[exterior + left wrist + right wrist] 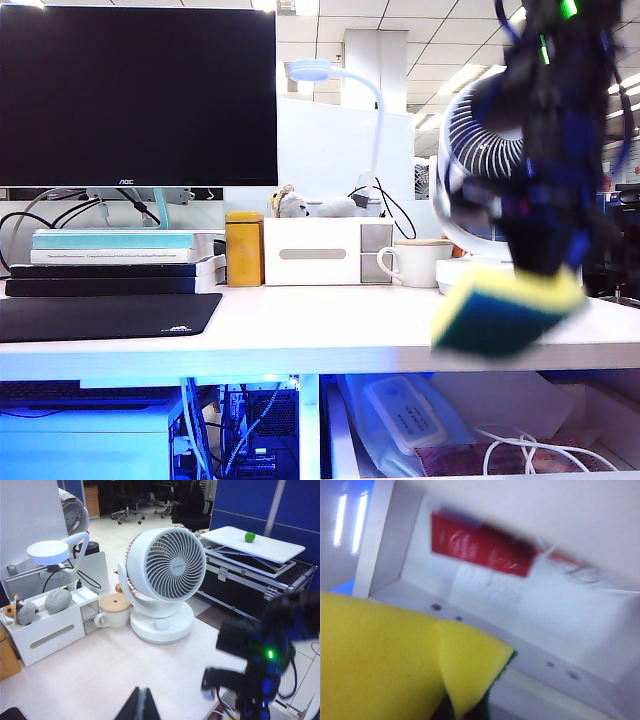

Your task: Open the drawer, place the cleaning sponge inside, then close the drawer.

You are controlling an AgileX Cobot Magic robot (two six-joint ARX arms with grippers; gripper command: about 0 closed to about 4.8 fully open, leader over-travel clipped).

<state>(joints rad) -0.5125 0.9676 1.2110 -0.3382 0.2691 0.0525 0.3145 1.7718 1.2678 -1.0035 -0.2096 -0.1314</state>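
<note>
Above the open drawer (485, 605), which is holding a red packet (480, 550) and papers, the right gripper (540, 265) is pinching the cleaning sponge (505, 310); the left gripper (142, 707) is hovering over the desk (100, 675), fingers together.

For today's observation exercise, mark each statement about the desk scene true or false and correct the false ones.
1. The right gripper holds the cleaning sponge in the air. True.
2. The drawer is shut. False: it is open, with papers and cables inside.
3. The sponge already lies in the drawer. False: it hangs above it at the desk edge.
4. The left gripper holds nothing. True: its fingers are together over the desk.
5. The fan stands beside a lidded mug. True.
</note>
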